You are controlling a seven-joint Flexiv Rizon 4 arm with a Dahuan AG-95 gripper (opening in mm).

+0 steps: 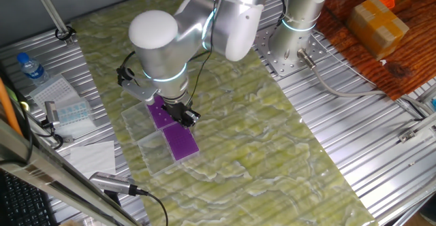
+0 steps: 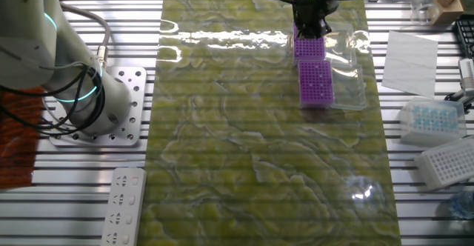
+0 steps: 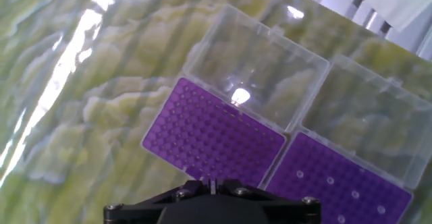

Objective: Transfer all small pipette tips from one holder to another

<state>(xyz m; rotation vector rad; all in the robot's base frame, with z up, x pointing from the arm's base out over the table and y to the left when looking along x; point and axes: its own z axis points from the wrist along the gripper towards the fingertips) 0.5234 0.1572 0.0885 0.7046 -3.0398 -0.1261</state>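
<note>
With the small pipette tips (image 3: pixel 330 181) seated in the purple rack (image 3: pixel 341 183) at five o'clock, the gripper (image 1: pixel 189 116), width impossible to judge, could snag a neighbouring tip if lowered off-centre.

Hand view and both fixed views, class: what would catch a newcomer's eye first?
Two purple tip racks sit end to end on the green marbled mat, each with a clear lid open beside it. The gripper hangs right above the racks. In the hand view, small white pipette tips dot the right-hand rack, while the left-hand one looks empty.
</note>
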